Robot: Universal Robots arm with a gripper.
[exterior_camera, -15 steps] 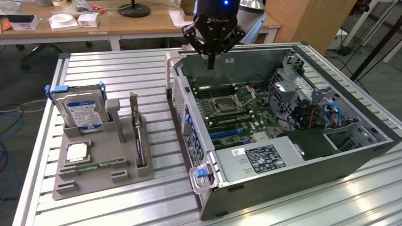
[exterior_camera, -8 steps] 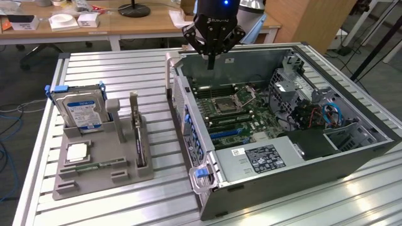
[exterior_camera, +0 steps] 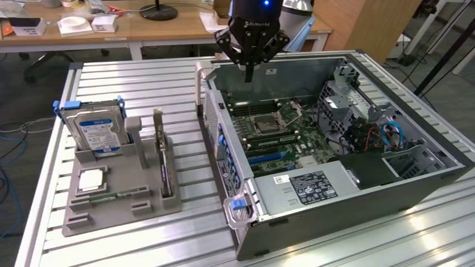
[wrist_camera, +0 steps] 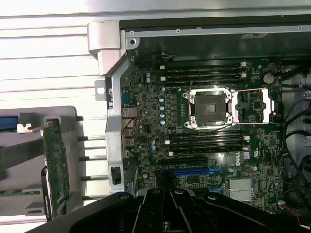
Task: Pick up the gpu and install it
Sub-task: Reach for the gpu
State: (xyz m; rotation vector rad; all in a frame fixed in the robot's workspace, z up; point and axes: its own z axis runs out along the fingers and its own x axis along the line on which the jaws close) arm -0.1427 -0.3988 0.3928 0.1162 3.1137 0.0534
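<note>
The gpu (exterior_camera: 163,167) stood on edge in its grey holder (exterior_camera: 111,208), top edge free for grasping. The end effector (exterior_camera: 248,77) hung closed and empty over the open case (exterior_camera: 334,217).

We see bright overhead light: glare on the table (exterior_camera: 426,231) beyond the gripper (exterior_camera: 248,74), shadow in the case (exterior_camera: 371,192) beneath.

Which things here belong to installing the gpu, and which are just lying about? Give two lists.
Belongs to the job: gpu, upright in the grey holder; open computer case with its motherboard; gripper, fingers shut, above the case.
Lying about: hard drive; memory stick; square silver chip; white boxes on the desk behind.
</note>
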